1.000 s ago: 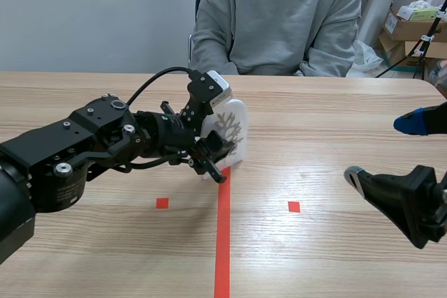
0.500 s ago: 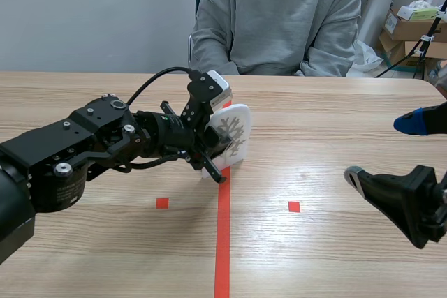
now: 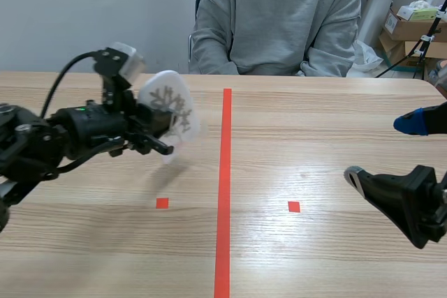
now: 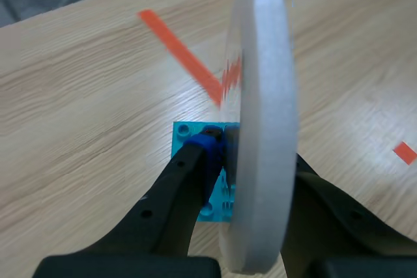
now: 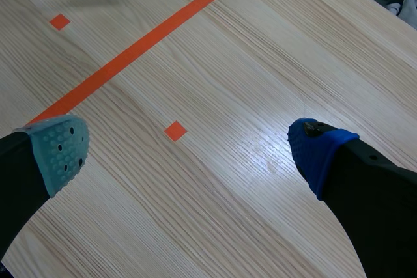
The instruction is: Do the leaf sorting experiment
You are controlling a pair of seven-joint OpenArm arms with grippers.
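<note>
A white oval foam card (image 3: 170, 112) printed with a grey leaf stands upright in my left gripper (image 3: 162, 143), left of the orange tape line and a little above the table. In the left wrist view the card (image 4: 260, 115) is edge-on, pressed between my two fingers, with the blue pad (image 4: 207, 161) against its face. My right gripper (image 3: 384, 149) hangs at the table's right side, far from the card. It is open (image 5: 189, 154), and only bare table shows between its pads.
A person in a grey sweatshirt (image 3: 279, 19) sits across the table. Cardboard boxes (image 3: 412, 29) stand at the back right, off the table. An orange tape line (image 3: 225, 172) runs down the middle of the wooden table (image 3: 314, 123), with a small square mark on each side.
My left arm has swung left and up with the card, from the tape line over to the table's left half. The right arm has not moved.
</note>
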